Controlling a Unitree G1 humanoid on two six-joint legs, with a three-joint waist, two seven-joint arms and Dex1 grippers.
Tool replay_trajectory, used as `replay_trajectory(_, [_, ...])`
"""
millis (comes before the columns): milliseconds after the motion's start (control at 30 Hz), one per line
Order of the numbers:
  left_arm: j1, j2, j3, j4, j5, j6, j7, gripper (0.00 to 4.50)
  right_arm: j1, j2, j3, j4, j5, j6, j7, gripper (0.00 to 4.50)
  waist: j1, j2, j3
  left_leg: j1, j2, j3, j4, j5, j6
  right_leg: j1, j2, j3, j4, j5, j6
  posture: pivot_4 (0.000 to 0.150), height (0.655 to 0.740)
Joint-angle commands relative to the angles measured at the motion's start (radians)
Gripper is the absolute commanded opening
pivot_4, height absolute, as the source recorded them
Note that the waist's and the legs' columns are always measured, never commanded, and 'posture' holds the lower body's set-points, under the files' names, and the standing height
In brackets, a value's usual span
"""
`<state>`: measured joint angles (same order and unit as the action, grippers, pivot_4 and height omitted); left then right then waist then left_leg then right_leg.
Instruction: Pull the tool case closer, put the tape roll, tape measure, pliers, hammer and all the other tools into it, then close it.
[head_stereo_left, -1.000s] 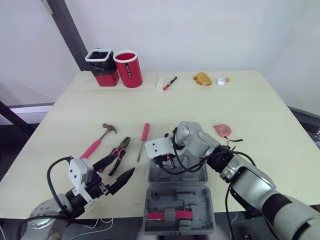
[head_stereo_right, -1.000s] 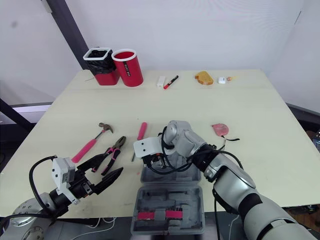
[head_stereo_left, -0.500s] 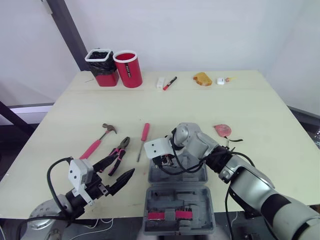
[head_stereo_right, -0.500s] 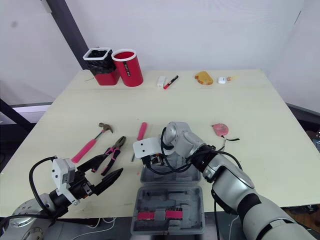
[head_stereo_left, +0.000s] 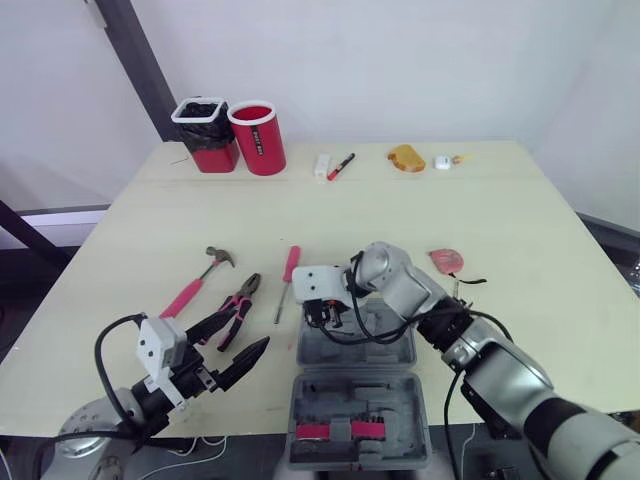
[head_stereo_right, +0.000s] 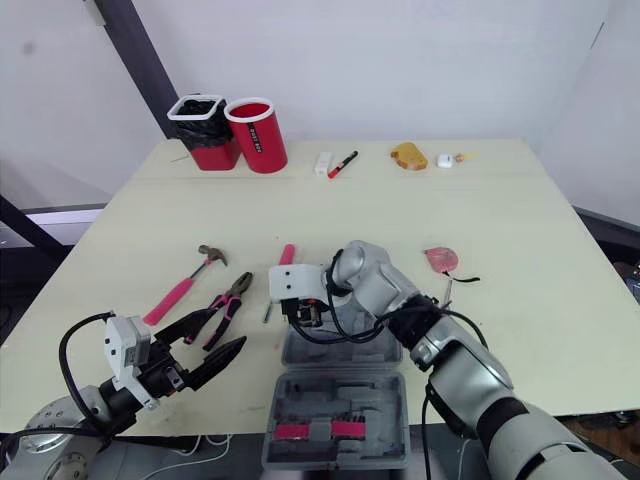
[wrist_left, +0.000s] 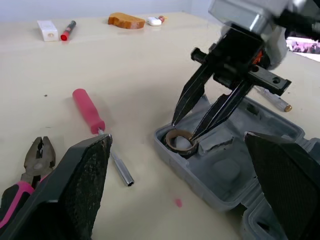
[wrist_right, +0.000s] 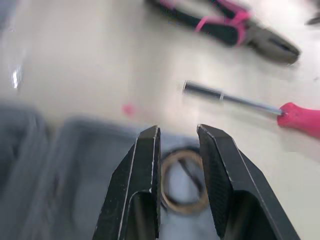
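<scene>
The grey tool case (head_stereo_left: 400, 350) lies open at the table's front edge. A brown tape roll (wrist_left: 181, 141) lies flat in the far left corner of its far half. My right gripper (wrist_left: 185, 131) points down just above the roll (wrist_right: 182, 182), open by a narrow gap and holding nothing. To the case's left lie a pink-handled screwdriver (head_stereo_left: 288, 275), pliers (head_stereo_left: 238, 305) and a hammer (head_stereo_left: 195, 285). The pink tape measure (head_stereo_left: 446, 261) sits to the case's right. My left gripper (head_stereo_left: 250, 328) hovers wide open near the pliers' handles, at the front left.
At the far edge stand a red cup (head_stereo_left: 257, 137) and a black-lined bin (head_stereo_left: 205, 133), with a white box (head_stereo_left: 321, 166), a marker (head_stereo_left: 340, 166), an orange lump (head_stereo_left: 405, 158) and a small white object (head_stereo_left: 441, 162). A silver pen (wrist_left: 272, 99) lies right of the case.
My right gripper has risen a little and shifted toward the case's far edge; the tape roll stays in the case. The left arm has not moved.
</scene>
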<state>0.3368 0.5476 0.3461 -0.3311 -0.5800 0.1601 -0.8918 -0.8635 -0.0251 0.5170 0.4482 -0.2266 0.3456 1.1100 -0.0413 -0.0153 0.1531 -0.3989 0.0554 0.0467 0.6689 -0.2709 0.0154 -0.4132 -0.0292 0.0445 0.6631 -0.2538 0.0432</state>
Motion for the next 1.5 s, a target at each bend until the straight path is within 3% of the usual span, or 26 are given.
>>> replay_trajectory(33, [-0.004,0.016,0.024,-0.002,-0.010,-0.016,-0.017,4.50,0.040,0.008,-0.085,-0.055,0.071,-0.008,-0.068,1.21,0.000,0.000,0.000,0.000,0.000,0.000,0.000,0.000,0.000,0.000,0.000,0.000,0.000,0.000,0.000,0.150,0.7400])
replay_trajectory(467, [-0.022,0.039,0.026,0.037,-0.011,-0.014,-0.058,4.50,0.121,-0.017,-0.065,0.095,0.056,-0.090,-0.192,1.21,-0.002,0.000,0.000,0.000,0.000,0.001,0.000,0.000,0.000,0.000,0.000,0.001,0.000,0.000,0.000,0.150,0.7400])
replay_trajectory(700, [-0.021,0.043,0.032,0.052,-0.009,-0.020,-0.073,4.50,0.138,0.001,-0.083,0.070,0.083,-0.093,-0.226,1.21,-0.003,0.000,0.000,0.001,0.000,0.000,0.000,0.000,0.000,0.000,0.000,0.001,0.000,0.000,0.000,0.150,0.7400])
replay_trajectory(1033, [-0.017,0.044,0.059,0.089,-0.013,-0.031,-0.081,4.50,0.254,-0.028,-0.236,-0.249,0.282,-0.073,-0.228,1.21,0.002,-0.001,0.000,0.000,0.000,-0.001,0.000,0.000,0.000,0.000,0.000,0.000,0.000,0.000,0.000,0.150,0.7400])
replay_trajectory(1267, [-0.018,0.034,0.116,0.164,-0.020,-0.043,-0.069,4.50,0.422,-0.187,-0.420,-0.456,0.406,-0.053,-0.263,1.21,0.005,-0.001,0.000,-0.001,-0.001,0.000,0.000,0.000,0.000,0.000,-0.002,0.001,-0.001,0.000,0.001,0.150,0.7400])
replay_trajectory(1500, [0.011,0.033,0.155,0.214,-0.017,-0.059,-0.064,4.50,0.640,-0.365,-0.631,-0.523,0.461,-0.160,-0.297,1.21,0.004,-0.002,0.000,0.000,-0.001,0.000,-0.001,0.000,0.000,0.000,0.000,0.001,-0.001,0.000,0.001,0.150,0.7400])
